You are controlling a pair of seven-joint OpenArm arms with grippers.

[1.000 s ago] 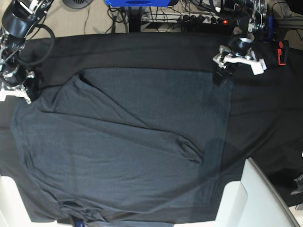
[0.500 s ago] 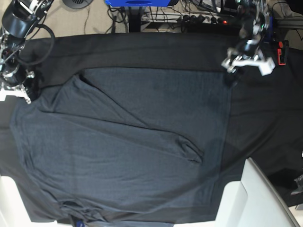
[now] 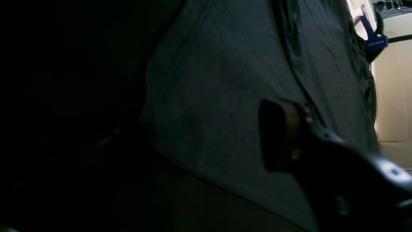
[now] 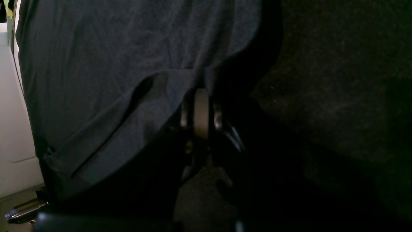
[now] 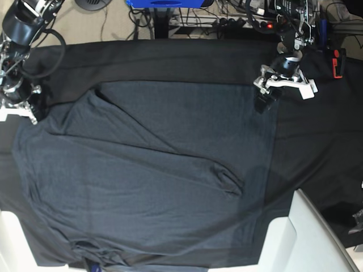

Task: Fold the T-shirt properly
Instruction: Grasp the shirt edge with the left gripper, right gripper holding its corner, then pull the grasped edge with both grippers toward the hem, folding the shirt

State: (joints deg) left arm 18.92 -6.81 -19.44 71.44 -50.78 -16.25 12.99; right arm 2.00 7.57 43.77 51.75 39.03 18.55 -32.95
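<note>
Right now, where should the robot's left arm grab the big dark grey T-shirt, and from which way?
Probably the far corner of the dark charcoal heathered knit T-shirt, just under the left gripper. That corner lies flat on the smooth black tablecloth with two straight edges meeting, so coming down from above with one jaw slipped under the edge looks easiest. The right gripper is at the opposite far corner.

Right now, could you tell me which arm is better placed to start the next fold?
Probably the left: its gripper hangs over the T-shirt's far corner, jaws apart. The right gripper sits shut at the opposite edge.
</note>
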